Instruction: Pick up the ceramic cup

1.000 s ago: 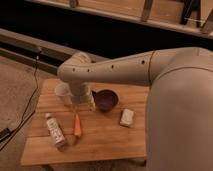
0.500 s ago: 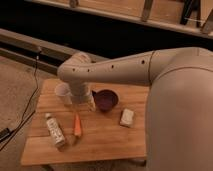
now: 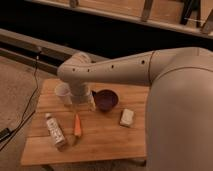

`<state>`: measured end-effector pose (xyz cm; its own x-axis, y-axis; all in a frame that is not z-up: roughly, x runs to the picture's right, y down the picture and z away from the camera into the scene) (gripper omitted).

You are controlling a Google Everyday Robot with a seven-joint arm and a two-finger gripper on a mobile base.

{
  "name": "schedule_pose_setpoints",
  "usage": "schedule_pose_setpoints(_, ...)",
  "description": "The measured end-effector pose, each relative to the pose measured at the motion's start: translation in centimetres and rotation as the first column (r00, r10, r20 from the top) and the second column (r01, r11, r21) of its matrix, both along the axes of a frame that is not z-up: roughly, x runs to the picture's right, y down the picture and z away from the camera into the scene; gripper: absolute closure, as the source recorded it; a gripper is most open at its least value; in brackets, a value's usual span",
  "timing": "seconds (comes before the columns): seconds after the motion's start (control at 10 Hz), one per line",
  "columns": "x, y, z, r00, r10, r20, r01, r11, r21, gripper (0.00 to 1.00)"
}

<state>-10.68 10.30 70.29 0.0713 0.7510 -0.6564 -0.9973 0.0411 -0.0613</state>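
Note:
The ceramic cup [image 3: 63, 93] is small and whitish and stands upright on the wooden table [image 3: 105, 135] at the back left. My gripper [image 3: 81, 103] hangs below the arm's wrist just to the right of the cup, well above the table, between the cup and the dark purple bowl [image 3: 106, 99]. The arm covers part of the gripper.
A white bottle with a label [image 3: 54, 130] lies at the front left. An orange carrot-like item [image 3: 77, 125] lies beside it. A pale sponge-like block [image 3: 127, 117] sits at the right. A black cable [image 3: 22, 107] runs along the floor on the left.

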Motion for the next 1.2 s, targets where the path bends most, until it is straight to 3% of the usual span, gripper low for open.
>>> schedule_pose_setpoints(0.4, -0.4, -0.5, 1.0, 1.0, -0.019, 0.025, 0.019, 0.9998, -0.001, 0.35)
schedule_pose_setpoints(0.9, -2.5, -2.5, 5.9, 0.993, -0.077, 0.093, 0.077, 0.9971, 0.003, 0.35)
schedule_pose_setpoints(1.0, -3.8, -3.6, 7.2, 0.989, -0.084, 0.125, 0.084, 0.9964, 0.012, 0.35)
schedule_pose_setpoints(1.2, -5.3, -5.6, 8.1, 0.982, -0.083, 0.168, 0.078, 0.9964, 0.032, 0.35)
